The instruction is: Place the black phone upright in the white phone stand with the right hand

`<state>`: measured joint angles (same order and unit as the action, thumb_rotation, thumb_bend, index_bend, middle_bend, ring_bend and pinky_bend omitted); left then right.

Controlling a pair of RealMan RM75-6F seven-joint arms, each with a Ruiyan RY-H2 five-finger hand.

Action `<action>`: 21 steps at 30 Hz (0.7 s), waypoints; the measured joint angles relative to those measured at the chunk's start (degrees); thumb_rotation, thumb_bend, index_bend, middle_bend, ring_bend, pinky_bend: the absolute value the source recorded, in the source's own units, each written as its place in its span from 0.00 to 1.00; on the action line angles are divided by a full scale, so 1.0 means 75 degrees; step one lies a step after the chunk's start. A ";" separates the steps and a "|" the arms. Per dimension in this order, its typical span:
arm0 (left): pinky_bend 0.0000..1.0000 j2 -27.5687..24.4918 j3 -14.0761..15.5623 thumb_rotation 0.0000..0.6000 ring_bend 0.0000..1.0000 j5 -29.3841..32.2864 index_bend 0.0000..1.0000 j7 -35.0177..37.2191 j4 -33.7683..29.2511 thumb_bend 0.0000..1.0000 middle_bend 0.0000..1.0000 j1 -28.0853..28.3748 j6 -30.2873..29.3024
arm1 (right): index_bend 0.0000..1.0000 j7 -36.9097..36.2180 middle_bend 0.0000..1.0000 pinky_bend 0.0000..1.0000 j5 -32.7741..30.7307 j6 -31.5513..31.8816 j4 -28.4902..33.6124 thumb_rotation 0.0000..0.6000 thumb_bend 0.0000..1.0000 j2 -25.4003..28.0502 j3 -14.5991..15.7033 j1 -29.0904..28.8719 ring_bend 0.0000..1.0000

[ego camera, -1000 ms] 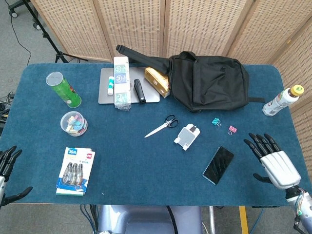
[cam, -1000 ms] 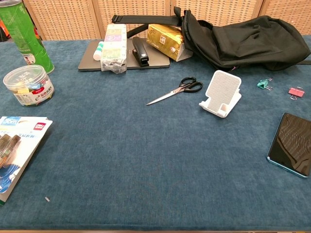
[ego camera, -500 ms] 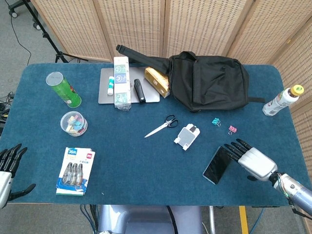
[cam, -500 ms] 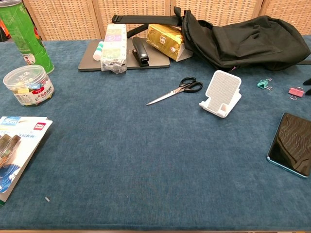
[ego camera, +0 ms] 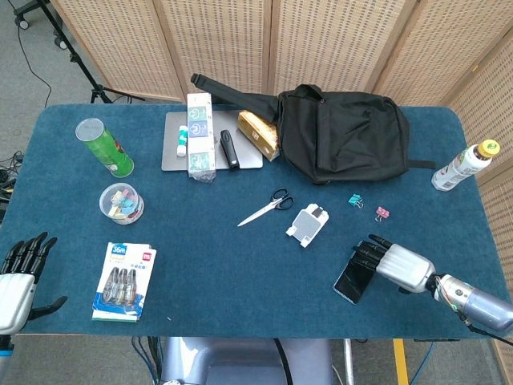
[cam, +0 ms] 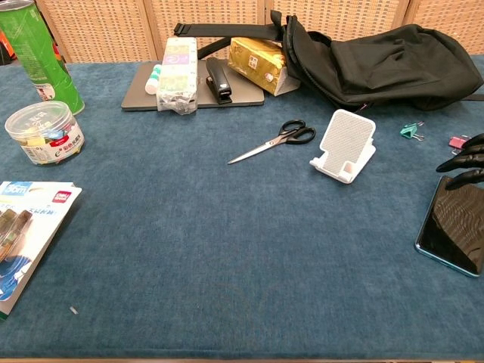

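Now the right robot hand [ego camera: 390, 263] has reached the black phone [ego camera: 355, 275], fingers apart over it, near the white phone stand [ego camera: 308, 224].

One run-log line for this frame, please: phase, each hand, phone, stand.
phase: reaching | right hand: open, fingers over black phone, no grasp | left hand: open, idle | phone: flat on table | white phone stand: empty

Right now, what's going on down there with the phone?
Right hand over black phone, fingers above its far end, no grip seen. Phone flat on the table. White phone stand empty. Left hand open, idle.
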<state>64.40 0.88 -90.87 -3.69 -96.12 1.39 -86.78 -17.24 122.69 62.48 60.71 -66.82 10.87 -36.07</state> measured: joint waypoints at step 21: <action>0.00 0.0040 0.0006 1.00 0.00 0.0098 0.00 -0.0030 0.0049 0.00 0.00 0.0076 0.0093 | 0.08 -0.1014 0.01 0.02 -0.0067 0.0905 -0.1546 1.00 0.01 -0.1416 0.0841 -0.0385 0.00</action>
<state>64.70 0.93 -90.14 -3.92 -95.75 1.96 -86.08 -24.84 122.19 69.27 49.12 -77.44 17.18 -38.96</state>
